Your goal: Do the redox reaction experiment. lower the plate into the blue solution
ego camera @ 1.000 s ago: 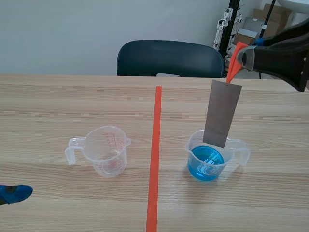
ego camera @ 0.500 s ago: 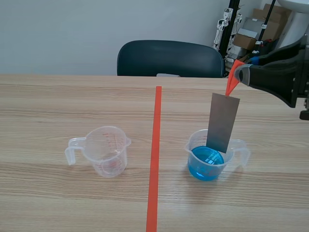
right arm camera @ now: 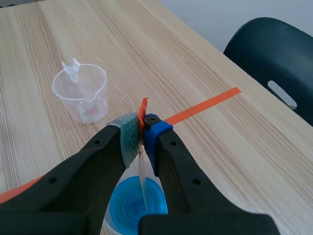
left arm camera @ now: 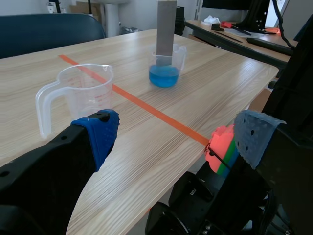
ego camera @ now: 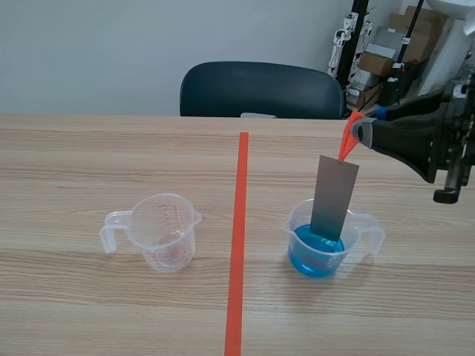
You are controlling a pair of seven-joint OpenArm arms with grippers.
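1. Nearest to the robot, left jaws: wide open and holding nothing, blue pad (left arm camera: 98, 134) and grey pad (left arm camera: 254, 139) far apart, low at the near side of the tabletop (ego camera: 74, 163), well apart from both cups.
2. Slightly farther, left of the orange-red tape line (ego camera: 237, 245): empty measuring cup (ego camera: 159, 231), upright, touched by nothing.
3. Right of the line: cup of blue solution (ego camera: 326, 241), upright, handle toward the robot's right.
4. Partly inside this cup: grey metal plate (ego camera: 334, 196), hanging nearly vertical with a slight tilt, lower edge already below the rim and apparently just at or under the surface of the blue solution (ego camera: 312, 258); most of the metal dry above the rim.
5. At the top of the plate: orange tab (ego camera: 347, 141), pinched between right jaws, closed firmly on the tab and not on the metal itself.
6. Step in hand, probably about half done: lower straight down and slowly; hold the plate centred, away from the thin cup wall, to avoid tipping such a light cup; stop gently at the bottom; no release before firm rest.
7. Possible trouble: swinging of the plate on the soft tab, small splashes.
8. Surface: light wood grain, flat, dry as far as visible.
9. Farthest: dark chair (ego camera: 260, 89) at the far edge, pale wall behind, cardboard boxes (ego camera: 390, 44) and black stand (ego camera: 356, 44) in the right corner.
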